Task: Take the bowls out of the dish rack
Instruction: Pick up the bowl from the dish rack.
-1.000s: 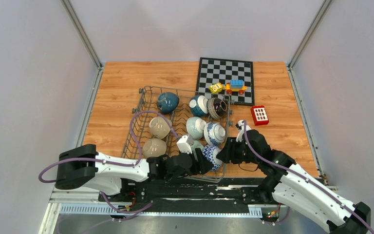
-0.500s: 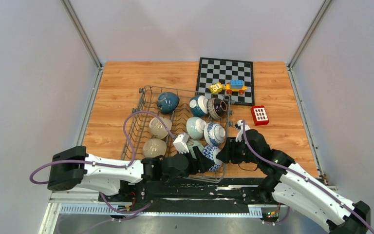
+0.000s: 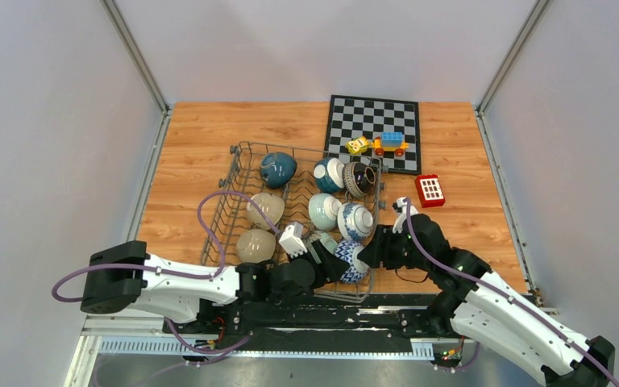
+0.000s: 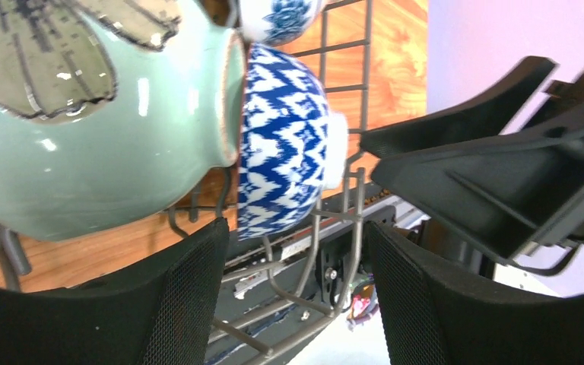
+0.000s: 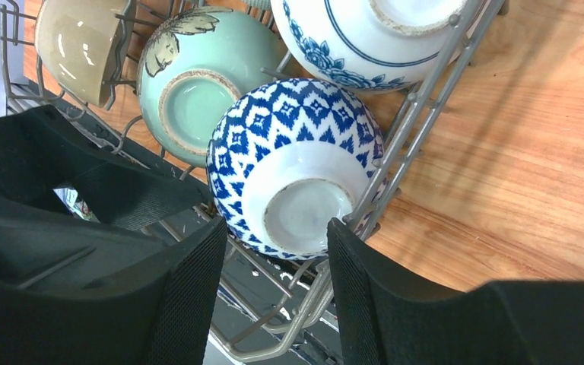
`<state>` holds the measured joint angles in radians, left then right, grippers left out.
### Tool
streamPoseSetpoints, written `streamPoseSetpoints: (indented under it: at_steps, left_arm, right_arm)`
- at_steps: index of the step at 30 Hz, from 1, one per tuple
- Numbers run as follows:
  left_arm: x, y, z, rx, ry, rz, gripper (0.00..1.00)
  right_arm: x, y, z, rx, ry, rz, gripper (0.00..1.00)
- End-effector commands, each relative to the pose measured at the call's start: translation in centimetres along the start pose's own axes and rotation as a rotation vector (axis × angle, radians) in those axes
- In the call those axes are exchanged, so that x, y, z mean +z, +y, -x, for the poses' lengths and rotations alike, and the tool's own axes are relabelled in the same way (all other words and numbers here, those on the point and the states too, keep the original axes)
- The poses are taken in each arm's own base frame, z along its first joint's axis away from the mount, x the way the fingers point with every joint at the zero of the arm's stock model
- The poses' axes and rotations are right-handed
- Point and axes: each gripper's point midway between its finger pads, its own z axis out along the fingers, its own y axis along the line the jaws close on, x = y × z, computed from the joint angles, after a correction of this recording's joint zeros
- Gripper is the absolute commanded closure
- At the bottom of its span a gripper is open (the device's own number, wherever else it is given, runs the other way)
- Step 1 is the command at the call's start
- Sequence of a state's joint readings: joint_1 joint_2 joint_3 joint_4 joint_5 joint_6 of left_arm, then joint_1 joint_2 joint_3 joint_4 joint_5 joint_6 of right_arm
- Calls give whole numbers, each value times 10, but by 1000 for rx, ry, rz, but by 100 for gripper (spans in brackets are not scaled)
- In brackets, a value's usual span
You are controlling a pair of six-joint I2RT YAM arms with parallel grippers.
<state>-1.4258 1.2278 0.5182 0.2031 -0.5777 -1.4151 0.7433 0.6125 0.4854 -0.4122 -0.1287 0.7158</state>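
Leftward goes the left arm over the last second: its shoulder block and wrist now sit a touch further left along the near edge of the dish rack (image 3: 294, 193), while the right arm has hardly shifted and only spread its fingers somewhat wider. Both ends aim at the same blue-and-white zigzag bowl (image 3: 350, 260), which stands on edge in the rack's near right corner, touching the pale green bowl (image 4: 99, 152) beside it. The left gripper (image 4: 293, 258) has its fingers well apart and holds nothing, with the bowl just beyond their tips. The right gripper (image 5: 274, 236) waits outside the rack's wire wall, its fingers also parted and empty, framing the bowl's foot. No bowl has reached the desk (image 3: 193, 137) yet, so unloading seems barely begun, and the small back-off probably makes room for a single arm to take this bowl.
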Motion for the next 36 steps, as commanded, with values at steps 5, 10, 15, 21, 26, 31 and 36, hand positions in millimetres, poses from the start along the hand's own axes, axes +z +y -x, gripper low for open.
streamPoseSetpoints:
  at_steps: [5,10,15,21,26,31,36]
  left_arm:
    - [10,12,5,-27,-81,79,31]
    - [11,4,8,-30,-99,34,32]
    - [12,-2,6,-18,-90,9,35]
    - [18,-5,-2,-16,-66,4,37]
    - [20,-8,-4,-4,-59,-2,38]
    - [19,-15,-3,5,-59,-30,41]
    - [20,-27,-5,54,-48,-51,42]
  right_arm:
    - [-9,12,18,24,-57,15,44]
    - [-6,13,16,27,-50,23,44]
    - [-4,11,14,29,-45,23,45]
    - [-3,11,13,32,-43,26,45]
    - [-3,11,11,32,-39,29,46]
    - [-3,10,9,31,-36,32,46]
    - [-2,5,7,32,-39,19,47]
